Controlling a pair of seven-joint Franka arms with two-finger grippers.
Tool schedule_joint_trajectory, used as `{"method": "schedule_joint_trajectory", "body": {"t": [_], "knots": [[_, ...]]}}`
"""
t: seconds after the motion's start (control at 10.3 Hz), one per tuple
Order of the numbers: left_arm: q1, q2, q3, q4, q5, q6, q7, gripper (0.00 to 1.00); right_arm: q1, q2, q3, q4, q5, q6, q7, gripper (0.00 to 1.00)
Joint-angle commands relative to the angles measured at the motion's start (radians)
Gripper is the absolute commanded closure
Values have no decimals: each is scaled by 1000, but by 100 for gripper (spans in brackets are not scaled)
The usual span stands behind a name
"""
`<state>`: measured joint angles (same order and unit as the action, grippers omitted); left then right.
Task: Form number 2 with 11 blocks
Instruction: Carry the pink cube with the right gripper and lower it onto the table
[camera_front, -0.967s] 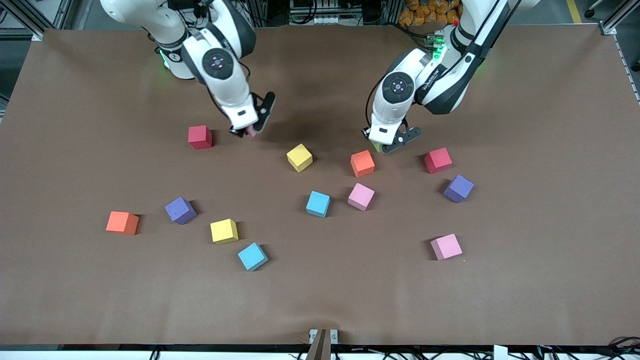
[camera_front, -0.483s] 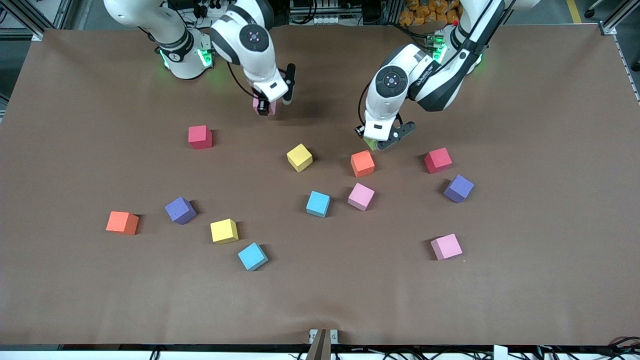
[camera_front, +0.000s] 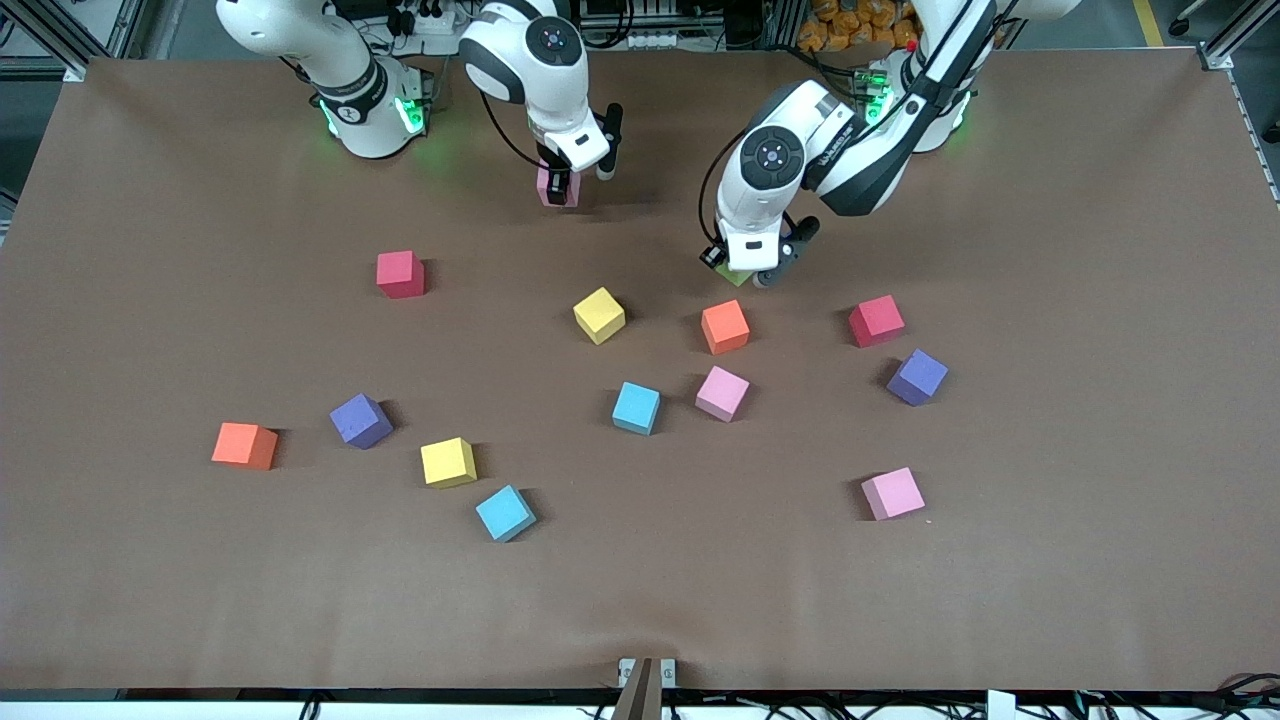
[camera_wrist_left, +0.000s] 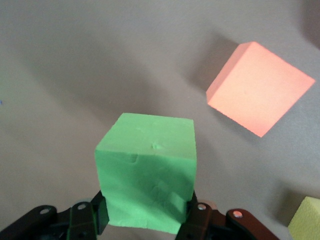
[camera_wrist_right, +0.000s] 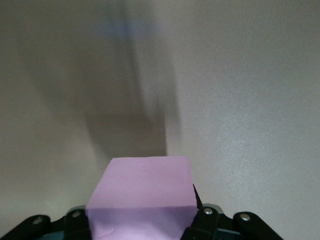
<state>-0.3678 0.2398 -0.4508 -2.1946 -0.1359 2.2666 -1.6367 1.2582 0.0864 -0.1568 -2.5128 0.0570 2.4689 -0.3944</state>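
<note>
My right gripper is shut on a pink block and holds it over bare table near the robots' bases; the wrist view shows the pink block between the fingers. My left gripper is shut on the green block, well above the table beside an orange block. The left wrist view shows the green block clamped, with the orange block to its right. The other blocks lie scattered and apart: yellow, pink, light blue. No number 2 is in view.
Toward the right arm's end lie a red cube, purple, orange, yellow and light blue blocks. Toward the left arm's end lie a red cube, a purple block and a pink block.
The right gripper has carried the pink block down and toward the robots' bases, away from the red cube. The left gripper has shifted a little toward the bases with the green block.
</note>
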Motion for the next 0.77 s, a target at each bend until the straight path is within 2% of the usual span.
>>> {"method": "schedule_joint_trajectory", "body": {"t": [0.0, 0.29, 0.39, 0.68], "knots": [[-5, 18, -5, 36, -31, -18, -191, 100, 23, 27, -13, -6, 12, 31, 15, 71], [4, 38, -5, 68, -45, -7, -427, 100, 49, 79, -13, -3, 14, 87, 45, 70], [3, 33, -3, 68, -85, -4, -474, 100, 58, 87, -13, 0, 9, 90, 43, 68], [0, 30, -3, 58, -99, 46, -574, 100, 79, 99, -13, 9, 1, 94, 43, 66]]}}
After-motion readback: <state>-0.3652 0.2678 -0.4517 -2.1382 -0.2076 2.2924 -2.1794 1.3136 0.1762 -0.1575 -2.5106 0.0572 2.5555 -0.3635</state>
